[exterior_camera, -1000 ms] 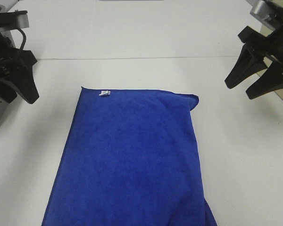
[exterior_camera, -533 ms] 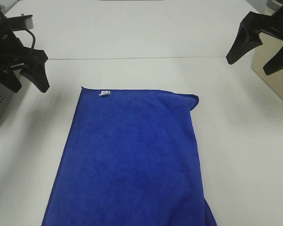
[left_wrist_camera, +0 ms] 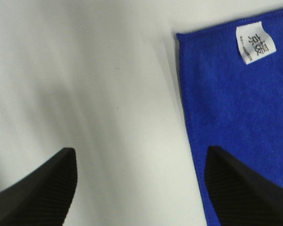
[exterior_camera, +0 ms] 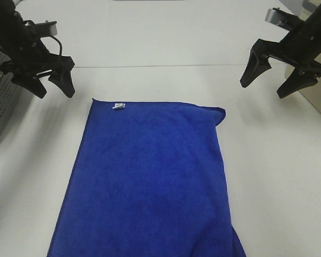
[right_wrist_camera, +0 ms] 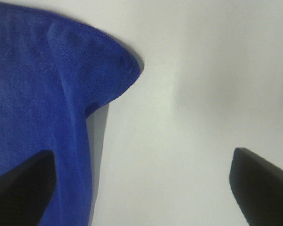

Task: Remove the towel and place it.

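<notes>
The royal-blue towel (exterior_camera: 150,182) lies spread flat on the white table. Its white tag (exterior_camera: 118,106) sits at the far left corner, also seen in the left wrist view (left_wrist_camera: 255,42). My left gripper (exterior_camera: 52,88) is open and empty, hovering left of that corner. My right gripper (exterior_camera: 266,83) is open and empty, hovering right of the towel's folded far right corner (right_wrist_camera: 118,70). The towel shows in the left wrist view (left_wrist_camera: 240,117).
A grey perforated basket (exterior_camera: 0,101) stands at the left edge. A beige box (exterior_camera: 318,91) is at the right edge. A seam (exterior_camera: 160,66) crosses the white table behind the towel.
Both arms have swung inward and down toward the towel's far corners, the left from the left edge, the right from the upper right. The towel has not moved.
</notes>
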You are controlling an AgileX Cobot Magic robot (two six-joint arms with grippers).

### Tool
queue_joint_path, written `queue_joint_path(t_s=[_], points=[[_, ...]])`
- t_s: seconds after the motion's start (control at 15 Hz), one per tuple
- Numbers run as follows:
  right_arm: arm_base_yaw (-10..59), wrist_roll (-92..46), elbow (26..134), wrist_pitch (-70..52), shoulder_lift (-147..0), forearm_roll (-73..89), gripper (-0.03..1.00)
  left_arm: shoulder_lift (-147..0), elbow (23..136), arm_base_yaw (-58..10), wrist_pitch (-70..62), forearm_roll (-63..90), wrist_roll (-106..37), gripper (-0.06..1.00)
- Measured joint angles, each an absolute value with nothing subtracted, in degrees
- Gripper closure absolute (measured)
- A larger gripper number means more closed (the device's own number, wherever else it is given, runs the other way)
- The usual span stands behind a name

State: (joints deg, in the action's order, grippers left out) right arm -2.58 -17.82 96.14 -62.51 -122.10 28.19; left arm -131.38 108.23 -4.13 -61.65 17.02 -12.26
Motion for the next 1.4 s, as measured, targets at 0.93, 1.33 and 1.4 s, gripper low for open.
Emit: queue_joint_path(t_s=[0.93,1.33,1.4], points=[[-2.58,-21.6,104.79,-62.22,-137.17,33.75,0.0,-146.73,123.19,-4.13,-63.54,24.41,-12.2,0.23],[-1.89,-21.66,105.14,-62.51,-137.57,34.21,0.0,-146.91,123.47,-4.35,-64.29,24.58,-12.2,0.23],[-1.03,-21.66,105.31,-62.57,-137.97,34.84,0.0,-146.91,123.47,-4.7,-64.34,24.58,-12.2,0.23]])
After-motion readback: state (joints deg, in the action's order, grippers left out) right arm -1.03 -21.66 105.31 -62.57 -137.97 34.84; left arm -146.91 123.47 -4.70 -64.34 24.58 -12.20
